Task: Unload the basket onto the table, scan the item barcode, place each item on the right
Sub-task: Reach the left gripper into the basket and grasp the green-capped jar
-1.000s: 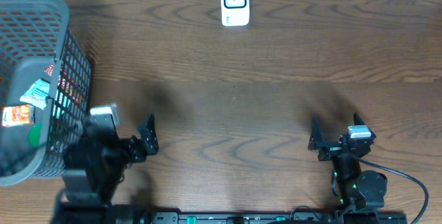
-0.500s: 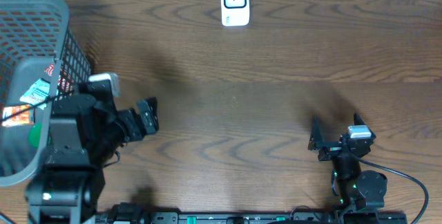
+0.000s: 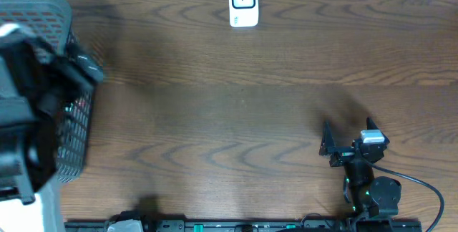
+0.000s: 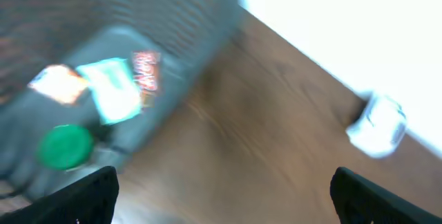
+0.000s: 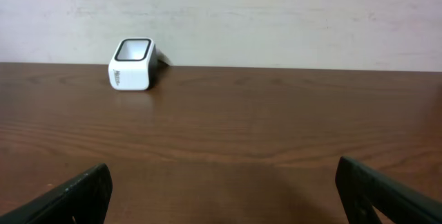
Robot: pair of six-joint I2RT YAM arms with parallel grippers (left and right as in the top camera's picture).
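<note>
The white barcode scanner (image 3: 243, 3) stands at the table's far edge; it also shows as a blurred white scanner (image 4: 378, 124) and as a small scanner (image 5: 131, 65) far ahead on the left. Items lie in the grey basket (image 3: 75, 128) at the left: a green round lid (image 4: 65, 146), a white-and-teal packet (image 4: 114, 89), a red packet (image 4: 146, 72) and an orange packet (image 4: 59, 84). My left gripper (image 4: 221, 179) is open and empty, high up by the basket's rim. My right gripper (image 5: 224, 182) is open over bare wood, low at the front right (image 3: 347, 129).
My raised left arm (image 3: 28, 117) fills the left of the overhead view and hides most of the basket. A pale wall runs behind the table's far edge (image 5: 276, 67). The brown wooden tabletop (image 3: 236, 110) stretches between the arms.
My left arm has risen and swung left from the table to above the basket, its gripper still open. The right arm has not moved.
</note>
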